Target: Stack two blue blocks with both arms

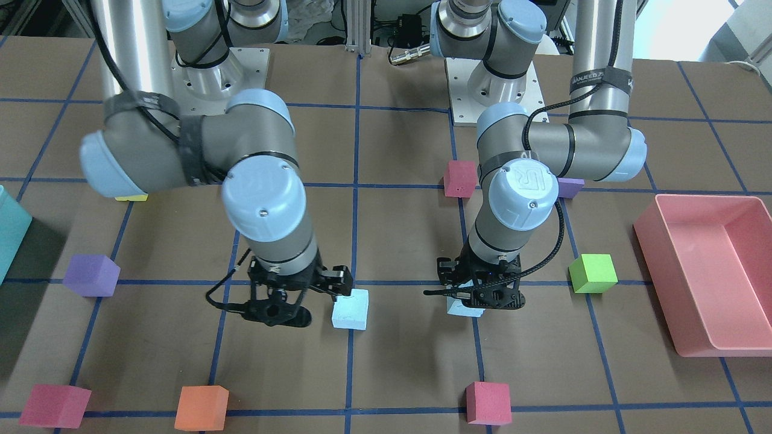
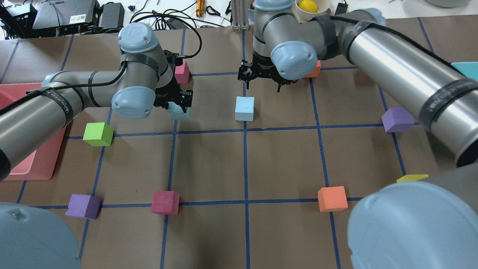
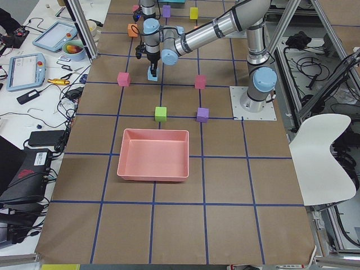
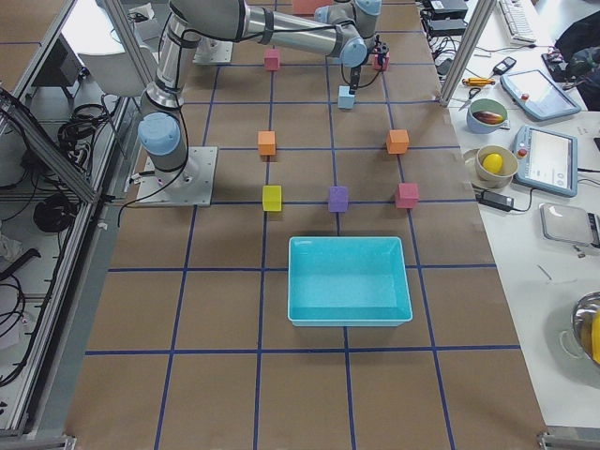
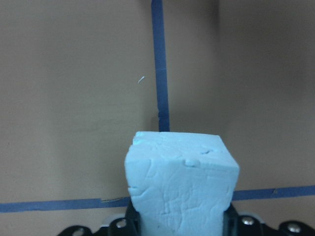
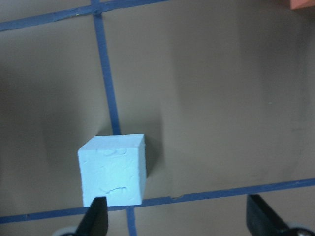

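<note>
We saw the left arm with jaws clamped on one blue block; right arm jaws were wide, near the second block on the desk.

Bright, even light from overhead — soft shadows fall on the brown table. Glare streaks the right arm; the wrist views are dimmer — the near blue block slightly soft.

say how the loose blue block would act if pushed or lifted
Probably light and squashy: the loose blue block shows foam-like dents, as does the held blue block. Flat-faced cube, so likely slides, not rolls. Matte surface probably isn't slippery.
</note>
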`<state>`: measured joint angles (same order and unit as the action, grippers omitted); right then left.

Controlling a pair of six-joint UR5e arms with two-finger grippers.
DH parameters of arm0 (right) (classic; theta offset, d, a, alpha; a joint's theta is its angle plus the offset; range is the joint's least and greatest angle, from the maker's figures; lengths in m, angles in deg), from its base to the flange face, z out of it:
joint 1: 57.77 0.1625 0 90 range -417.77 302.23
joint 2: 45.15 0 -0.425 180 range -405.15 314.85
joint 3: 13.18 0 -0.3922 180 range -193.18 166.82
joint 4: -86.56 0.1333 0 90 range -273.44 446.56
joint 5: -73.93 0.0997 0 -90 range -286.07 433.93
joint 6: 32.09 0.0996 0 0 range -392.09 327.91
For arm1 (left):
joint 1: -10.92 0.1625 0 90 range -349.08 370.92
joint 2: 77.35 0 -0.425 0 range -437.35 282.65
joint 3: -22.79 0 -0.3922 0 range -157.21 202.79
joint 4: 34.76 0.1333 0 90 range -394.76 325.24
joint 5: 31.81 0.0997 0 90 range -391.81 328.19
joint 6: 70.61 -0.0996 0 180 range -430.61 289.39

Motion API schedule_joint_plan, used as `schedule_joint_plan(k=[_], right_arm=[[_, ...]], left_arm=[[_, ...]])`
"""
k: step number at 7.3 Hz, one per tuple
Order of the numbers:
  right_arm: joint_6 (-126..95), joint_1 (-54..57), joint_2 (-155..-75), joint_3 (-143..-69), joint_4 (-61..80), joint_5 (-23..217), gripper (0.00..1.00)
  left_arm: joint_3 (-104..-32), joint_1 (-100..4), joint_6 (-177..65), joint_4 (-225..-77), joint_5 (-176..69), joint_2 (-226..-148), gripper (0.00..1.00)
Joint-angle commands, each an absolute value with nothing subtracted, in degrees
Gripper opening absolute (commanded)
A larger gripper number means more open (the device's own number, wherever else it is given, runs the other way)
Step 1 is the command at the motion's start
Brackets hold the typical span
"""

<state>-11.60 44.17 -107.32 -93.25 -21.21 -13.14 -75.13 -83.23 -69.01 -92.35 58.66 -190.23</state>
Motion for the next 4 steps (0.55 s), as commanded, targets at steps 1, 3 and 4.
schedule_joint_plan(k=[1,3,4], right_arm=[[-15.65,35.43,-115.86,-93.78,-12.8,-13.77,1.0],[-17.66,32.41,-122.38,-93.69,-5.5,-13.87,1.0],[-20.28,32.23,-125.1,-94.12,-4.86,-13.87,1.0]], left_arm=[[-66.47,-87.93,-62.04,-100.73,58.72,-191.51,0.01],[-61.0,-91.81,-55.35,-102.17,58.11,-194.76,0.0],[-57.67,-94.7,-53.06,-102.17,58.19,-196.86,0.0]])
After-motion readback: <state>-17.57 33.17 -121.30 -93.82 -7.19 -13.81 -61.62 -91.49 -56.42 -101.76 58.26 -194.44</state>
